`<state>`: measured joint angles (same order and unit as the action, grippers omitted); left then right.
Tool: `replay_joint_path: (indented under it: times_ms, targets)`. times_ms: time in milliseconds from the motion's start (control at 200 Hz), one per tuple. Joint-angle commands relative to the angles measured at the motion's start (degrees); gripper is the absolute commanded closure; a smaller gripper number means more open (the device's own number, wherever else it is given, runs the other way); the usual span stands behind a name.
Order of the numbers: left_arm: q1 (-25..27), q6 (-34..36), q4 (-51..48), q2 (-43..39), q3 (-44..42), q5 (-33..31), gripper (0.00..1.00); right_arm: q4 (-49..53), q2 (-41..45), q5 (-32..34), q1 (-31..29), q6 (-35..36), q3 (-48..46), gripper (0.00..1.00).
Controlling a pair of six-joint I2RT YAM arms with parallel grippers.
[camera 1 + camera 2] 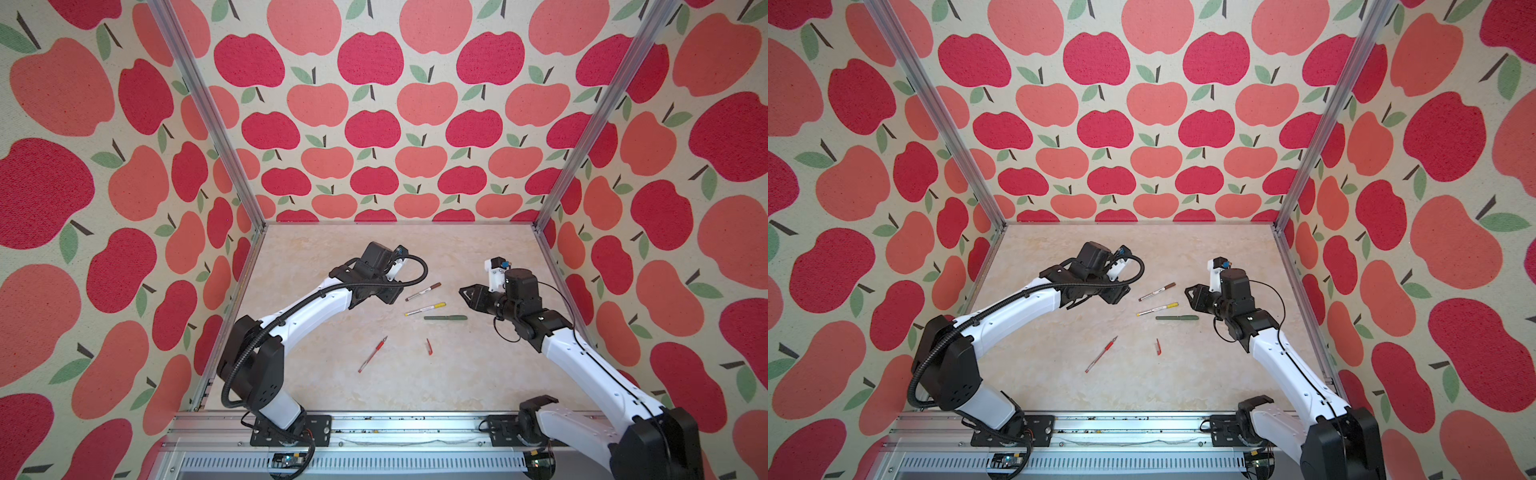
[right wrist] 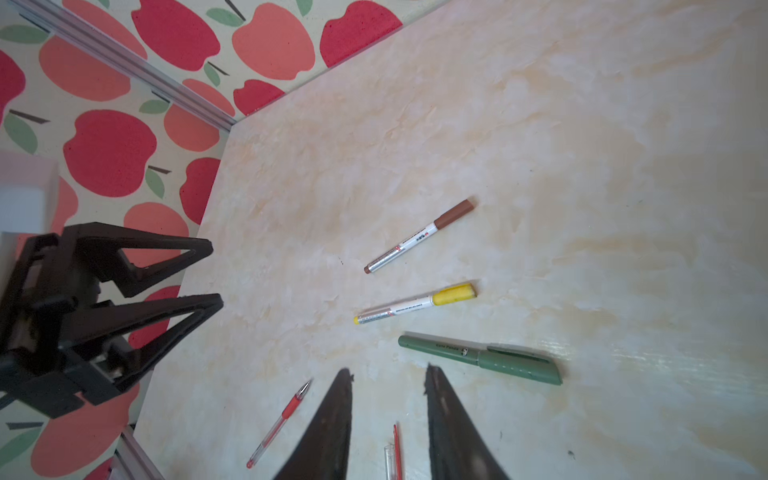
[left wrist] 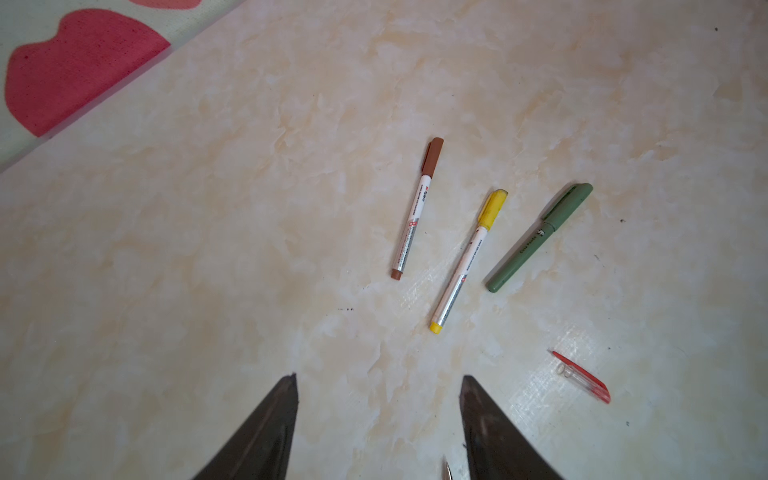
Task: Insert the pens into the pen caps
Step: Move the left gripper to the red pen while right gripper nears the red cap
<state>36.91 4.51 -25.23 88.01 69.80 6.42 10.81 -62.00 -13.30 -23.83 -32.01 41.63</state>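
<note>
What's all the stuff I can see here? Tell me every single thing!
White-silver pen with brown cap: one, capped, mid-table, rearmost.
White-silver pen with yellow cap: one, capped, in front of it.
Dark green pen: one, capped, in front of those.
Clear red pen: one, uncapped, nearer the front.
Red cap with clip: one, alone, beside the red pen.
Beige marbled table: one, under everything.
Apple-patterned walls: three, red and pink, around table.
Silver metal posts: two, back corners.
Left gripper: one, black, open, empty.
Right gripper: one, black, open, empty.
</note>
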Motion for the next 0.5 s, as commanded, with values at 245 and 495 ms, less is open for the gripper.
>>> replay_joint_path:
  times_ms: [245,495]
  targets:
    - [0.52,-21.54,-8.47,-15.81,-16.79,4.48,0.29,11.77,-12.34,-1.60,-13.28,11.40,6.34,0.65]
    - [3.13,-29.24,-11.94,-17.44,-23.38,0.44,0.30,18.59,-15.99,1.40,-21.01,14.16,8.48,0.54]
